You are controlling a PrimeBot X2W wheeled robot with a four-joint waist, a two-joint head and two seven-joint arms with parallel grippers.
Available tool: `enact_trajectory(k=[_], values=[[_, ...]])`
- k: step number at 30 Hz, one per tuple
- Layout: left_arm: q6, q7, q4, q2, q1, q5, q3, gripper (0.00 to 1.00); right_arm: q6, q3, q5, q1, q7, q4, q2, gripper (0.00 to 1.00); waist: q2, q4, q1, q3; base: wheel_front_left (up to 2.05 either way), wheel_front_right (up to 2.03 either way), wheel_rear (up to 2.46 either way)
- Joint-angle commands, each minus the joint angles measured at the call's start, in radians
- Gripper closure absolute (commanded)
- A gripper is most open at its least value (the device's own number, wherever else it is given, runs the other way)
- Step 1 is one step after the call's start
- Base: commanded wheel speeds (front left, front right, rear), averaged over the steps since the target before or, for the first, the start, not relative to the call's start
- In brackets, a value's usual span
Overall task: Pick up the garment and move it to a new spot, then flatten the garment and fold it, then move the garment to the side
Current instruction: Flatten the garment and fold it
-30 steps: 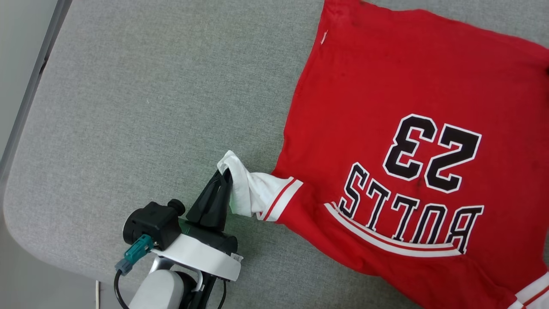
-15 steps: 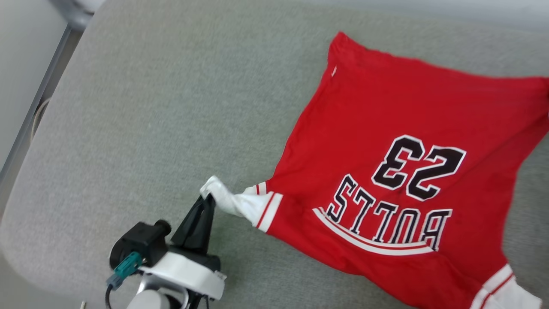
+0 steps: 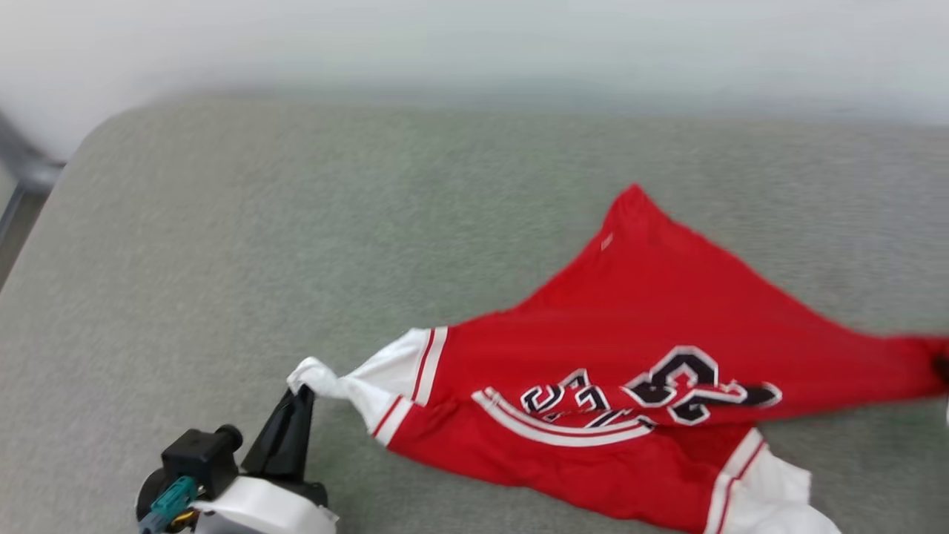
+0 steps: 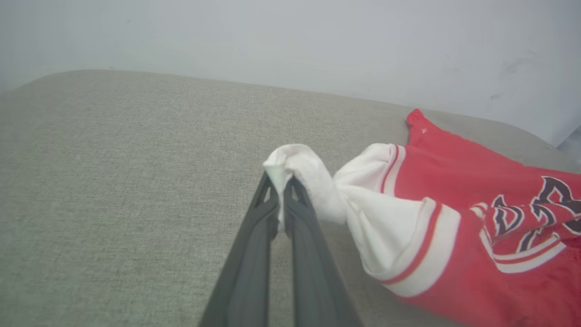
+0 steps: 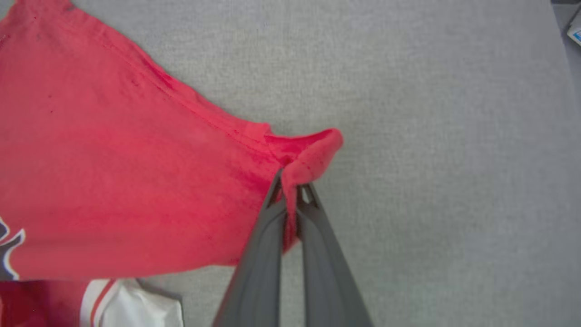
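Head view: garment (image 3: pixel 630 311), earlier flat, now bunched, right fingers (image 5: pixel 261 254) newly clamped.

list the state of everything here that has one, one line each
garment, pulled taut between both hands, print side up and creased, not flat
left hand, shut on the tip of the white sleeve
right hand, shut on a red edge of the garment
white sleeve, twisted and drawn out to a point
other sleeve, loose and bunched on the grey surface
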Motion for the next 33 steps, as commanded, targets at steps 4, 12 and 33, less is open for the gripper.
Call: enact_trajectory(k=[4,12,33], values=[[0.013,-0.003,0.016,0.02,0.035,-0.014,0.023,1.0,-0.001,-0.095,-0.005,0.222,0.029,-0.177,0.087,1.0,-0.0001,-0.08,0.0001,-0.055,0.0,0.0,0.0],[0.017,0.009,0.049,0.033,0.077,-0.034,0.029,1.0,-0.001,-0.207,-0.017,0.515,0.008,-0.343,0.303,1.0,-0.0001,-0.11,0.0001,-0.093,0.0,0.0,0.0],[0.004,0.012,0.096,0.025,0.067,-0.038,-0.022,1.0,-0.001,-0.179,0.043,0.529,-0.635,-0.203,0.357,0.0,-0.0001,-0.102,0.0001,-0.101,0.0,0.0,0.0]])
